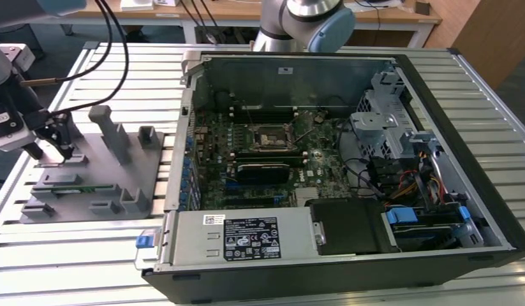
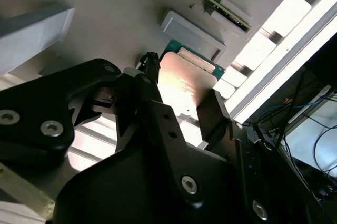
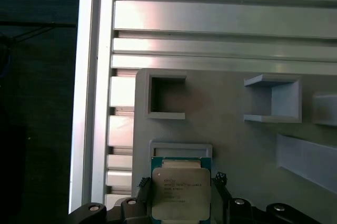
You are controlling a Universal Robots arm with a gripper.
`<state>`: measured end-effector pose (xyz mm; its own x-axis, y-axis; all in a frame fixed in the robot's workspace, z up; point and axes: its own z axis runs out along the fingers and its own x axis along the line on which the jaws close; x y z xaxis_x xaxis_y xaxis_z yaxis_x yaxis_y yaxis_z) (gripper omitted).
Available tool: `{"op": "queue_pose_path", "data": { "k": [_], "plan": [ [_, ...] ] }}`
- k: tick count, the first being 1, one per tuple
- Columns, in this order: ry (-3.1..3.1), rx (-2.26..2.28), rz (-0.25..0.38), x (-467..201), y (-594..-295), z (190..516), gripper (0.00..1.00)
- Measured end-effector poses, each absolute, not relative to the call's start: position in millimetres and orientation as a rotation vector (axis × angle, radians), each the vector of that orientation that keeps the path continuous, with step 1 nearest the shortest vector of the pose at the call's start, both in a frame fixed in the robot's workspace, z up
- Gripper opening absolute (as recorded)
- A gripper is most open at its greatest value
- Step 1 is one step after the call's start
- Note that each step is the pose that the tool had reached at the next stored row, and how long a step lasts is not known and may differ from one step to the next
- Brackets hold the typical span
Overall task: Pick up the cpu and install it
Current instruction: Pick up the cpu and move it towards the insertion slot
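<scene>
The cpu (image 3: 180, 191), a small square chip with a silver-grey top plate on a green board, is held just above the grey holder tray (image 1: 92, 169) at the exterior view's left. My gripper (image 1: 50, 153) stands over that tray. Its black fingers (image 3: 145, 186) press against two opposite sides of the chip. In the second wrist view the cpu (image 2: 185, 83) shows between the fingertips (image 2: 151, 74) of my gripper (image 2: 181, 95). The black socket frame (image 1: 269, 137) sits in the middle of the motherboard inside the open computer case (image 1: 432, 95).
A long green memory stick (image 1: 75, 189) lies in a slot of the tray. Grey posts (image 1: 109, 131) rise from the tray beside my gripper. A power supply (image 1: 245, 237) and drive cages (image 1: 381, 127) fill the case's edges. The table is slatted aluminium (image 1: 117, 70).
</scene>
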<state>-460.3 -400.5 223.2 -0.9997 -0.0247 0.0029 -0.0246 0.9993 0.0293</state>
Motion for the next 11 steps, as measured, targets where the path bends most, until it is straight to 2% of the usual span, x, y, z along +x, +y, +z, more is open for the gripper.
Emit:
{"op": "queue_pose_path", "data": {
  "k": [11],
  "plan": [
    [-3.138, 0.039, -0.046, -460, -400, 234, 0.53]
  ]
}}
